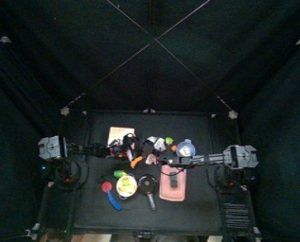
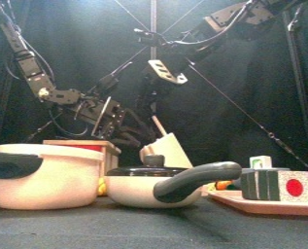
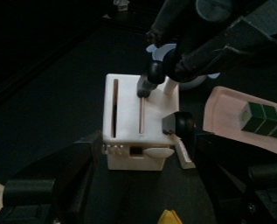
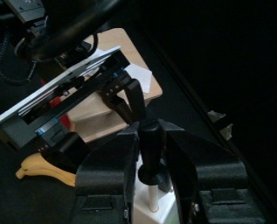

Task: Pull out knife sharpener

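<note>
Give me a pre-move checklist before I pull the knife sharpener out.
1. Right gripper lined up on the dark handle: ok, the handle sits inside it.
2. Firm grip on that handle: cannot tell.
3. Left gripper ready to brace: ok, it is wide open and points at the white slotted block.
4. Block held down: not ok, the left gripper is not touching it.
5. Pink tray clear of the block: ok, it lies beside it, apart.
6. Handle free in its slot: cannot tell.
</note>
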`<state>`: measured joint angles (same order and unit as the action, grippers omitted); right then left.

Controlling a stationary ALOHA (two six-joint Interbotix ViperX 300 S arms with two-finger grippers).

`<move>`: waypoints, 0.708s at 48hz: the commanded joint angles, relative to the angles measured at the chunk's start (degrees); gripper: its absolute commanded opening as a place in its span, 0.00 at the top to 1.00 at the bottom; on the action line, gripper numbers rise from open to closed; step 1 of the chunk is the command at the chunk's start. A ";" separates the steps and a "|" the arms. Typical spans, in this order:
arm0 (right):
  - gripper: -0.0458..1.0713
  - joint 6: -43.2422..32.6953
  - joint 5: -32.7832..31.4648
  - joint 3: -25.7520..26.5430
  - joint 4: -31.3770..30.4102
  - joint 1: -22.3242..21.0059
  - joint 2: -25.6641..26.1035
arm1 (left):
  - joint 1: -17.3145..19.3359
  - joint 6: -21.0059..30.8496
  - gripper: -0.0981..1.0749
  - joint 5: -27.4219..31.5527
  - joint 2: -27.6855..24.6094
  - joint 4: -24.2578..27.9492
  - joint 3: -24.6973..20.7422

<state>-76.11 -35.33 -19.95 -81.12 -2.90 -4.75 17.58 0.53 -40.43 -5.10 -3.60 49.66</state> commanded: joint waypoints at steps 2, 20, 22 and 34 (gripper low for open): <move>0.39 -0.18 -0.09 0.44 0.09 -0.35 1.49 | -0.53 -0.88 0.04 -0.18 -0.35 -0.44 -1.67; 0.39 -0.18 -0.09 0.35 0.35 -0.35 1.41 | -1.32 -1.58 0.15 -0.18 -1.14 -1.85 -2.37; 0.39 -0.18 -0.09 0.26 0.44 -0.35 1.41 | -1.32 -1.58 0.18 -0.18 -1.14 -1.85 -2.29; 0.39 0.00 -0.09 0.62 0.53 0.00 1.41 | -1.32 -1.58 0.24 -0.18 -1.41 -1.93 -2.37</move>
<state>-76.11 -35.33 -20.21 -80.68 -2.72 -4.75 16.08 -0.97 -40.34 -6.68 -5.45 48.08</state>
